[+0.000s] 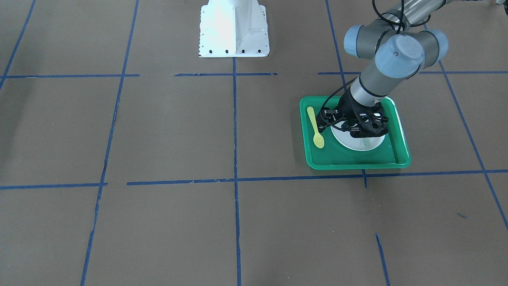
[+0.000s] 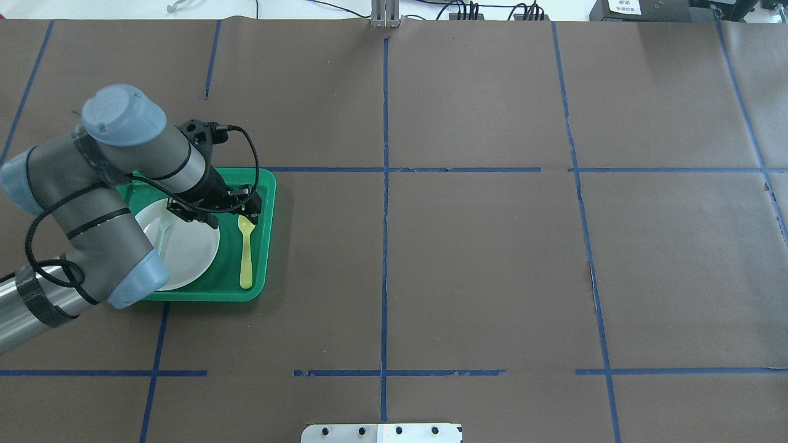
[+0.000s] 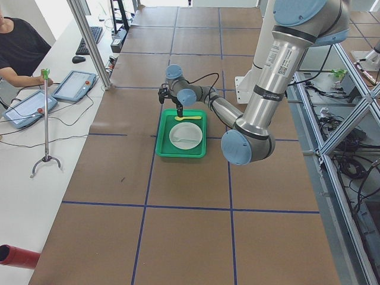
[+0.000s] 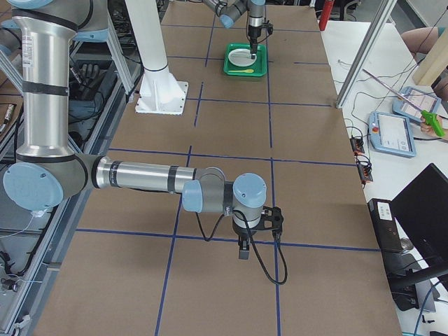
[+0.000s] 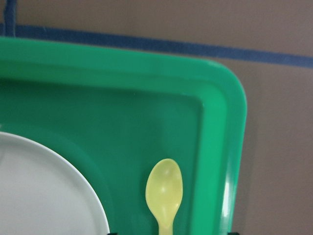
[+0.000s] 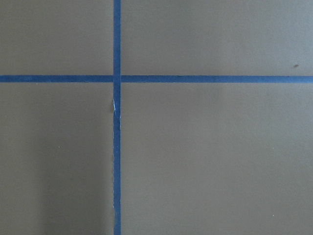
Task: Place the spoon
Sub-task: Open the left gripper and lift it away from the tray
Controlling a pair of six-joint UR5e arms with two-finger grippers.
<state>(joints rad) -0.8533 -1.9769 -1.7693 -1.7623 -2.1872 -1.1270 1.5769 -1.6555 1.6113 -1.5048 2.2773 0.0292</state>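
The spoon (image 1: 315, 128) lay flat on the floor of a green tray (image 1: 349, 165), in the strip between a white plate (image 2: 188, 246) and the tray's side wall. It sat just beside the plate's rim, not touching it. Its handle ran parallel to that wall, and its bowl pointed towards the tray's far edge, away from the robot. The left gripper (image 2: 246, 209) hung over the tray above the spoon, pointing down, released and holding nothing. In the left wrist view two dark fingertips showed only at the lower edge, set wide apart, with the spoon's neck running down between them and the yellow bowl lying clear ahead. The right gripper (image 4: 243, 252) hung well above bare brown table (image 1: 178, 131) near a crossing of blue tape lines, well apart from the tray. Whether it was clenched or released could not be told.
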